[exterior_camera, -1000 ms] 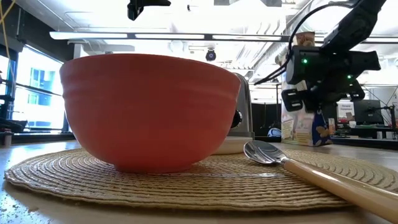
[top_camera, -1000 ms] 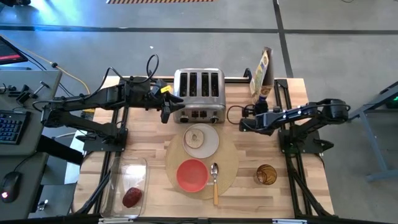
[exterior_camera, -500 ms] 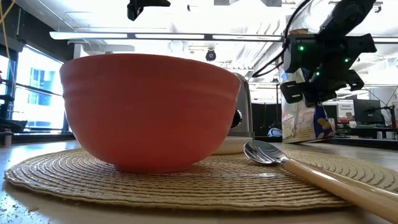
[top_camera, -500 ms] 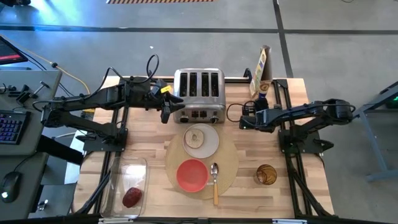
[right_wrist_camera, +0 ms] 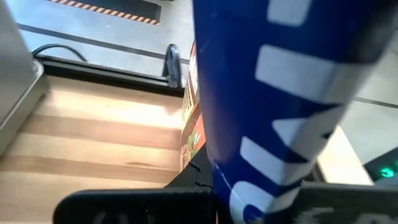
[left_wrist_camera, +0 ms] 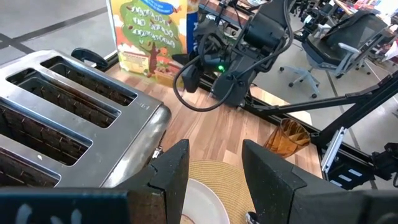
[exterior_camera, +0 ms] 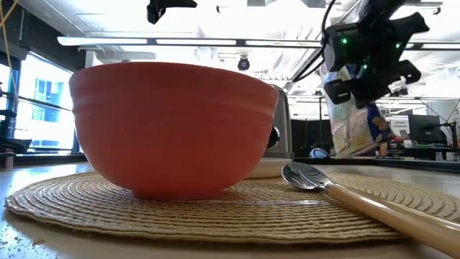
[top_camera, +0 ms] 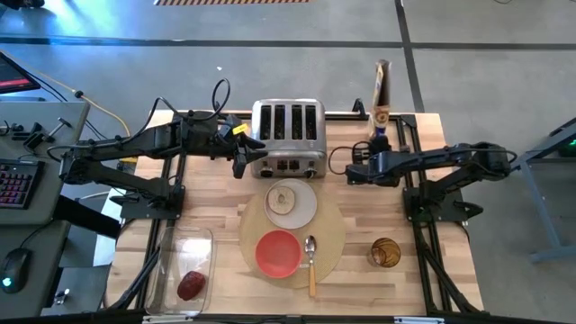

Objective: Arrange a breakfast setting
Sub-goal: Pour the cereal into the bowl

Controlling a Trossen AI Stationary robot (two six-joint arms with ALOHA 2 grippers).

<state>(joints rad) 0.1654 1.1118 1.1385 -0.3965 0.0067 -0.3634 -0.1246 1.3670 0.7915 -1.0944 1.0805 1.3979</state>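
My right gripper (top_camera: 376,153) is shut on a cereal box (top_camera: 382,90) at the far right of the table, beside the silver toaster (top_camera: 288,135). In the low view the box (exterior_camera: 352,119) is tilted. My left gripper (top_camera: 241,155) is open and empty at the toaster's left front corner. The tan placemat (top_camera: 331,225) carries the white plate (top_camera: 306,209) with the bagel half (top_camera: 284,199), the red bowl (top_camera: 278,251) and the wooden-handled spoon (top_camera: 311,263). The dark red fruit (top_camera: 191,285) lies in the clear tub (top_camera: 171,252). My right gripper pinches a thin part of the cereal box between its two fingers, with the narrow blue side (right_wrist_camera: 249,180) facing the wrist. The fingers come level, pointing toward the table's far edge. The box is tilted, its lower edge (exterior_camera: 353,152) just above the table.
An amber glass (top_camera: 385,253) stands at the near right of the table. The toaster takes up the far middle. Bare wood lies between the placemat and the right edge, and at the near left around the tub.
My right gripper has risen with the cereal box. The box has come up off the table and tipped, so that the high view now shows its narrow edge.
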